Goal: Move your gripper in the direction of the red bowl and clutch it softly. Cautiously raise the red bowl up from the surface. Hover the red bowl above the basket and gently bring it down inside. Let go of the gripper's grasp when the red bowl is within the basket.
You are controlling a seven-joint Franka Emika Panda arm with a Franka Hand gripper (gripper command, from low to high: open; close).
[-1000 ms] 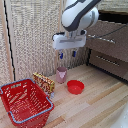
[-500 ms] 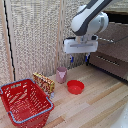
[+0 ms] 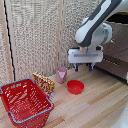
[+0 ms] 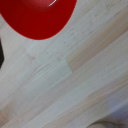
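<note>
Exterior view, nearest the camera: the basket [image 3: 26, 102], red wire mesh with a light blue rim, stands upright on the pale wooden floor [image 3: 95, 107] at the exterior view's lower left. Nothing can be made out inside it.

Just behind the basket's far corner, a small red-yellow box [image 3: 44, 82] leans at an angle, close to or touching the rim; contact cannot be told. Beyond the box stands a pinkish cup [image 3: 61, 74], upright, near the slatted wall [image 3: 37, 35].

The bowl [image 3: 75, 87], shallow, round and glossy red, rests on the floor to the exterior view's right of the basket, apart from it and from the cup.

The gripper [image 3: 83, 67] hangs in the air above and to the exterior view's right of the bowl, clear of it, pointing downward. Its two blue-tipped fingers [image 3: 76, 68] stand well spread, with an empty gap between them; nothing is held. The white and grey arm [image 3: 95, 27] rises from it toward the upper right of the exterior view. Dark furniture [image 3: 116, 60] lies behind, at the exterior view's right.

Wrist view: the bowl [image 4: 39, 16] appears as a large red arc cut off by the picture's edge, lying on wooden boards [image 4: 75, 80]. The fingers are not clearly seen here; only a dark sliver shows at one edge.
</note>
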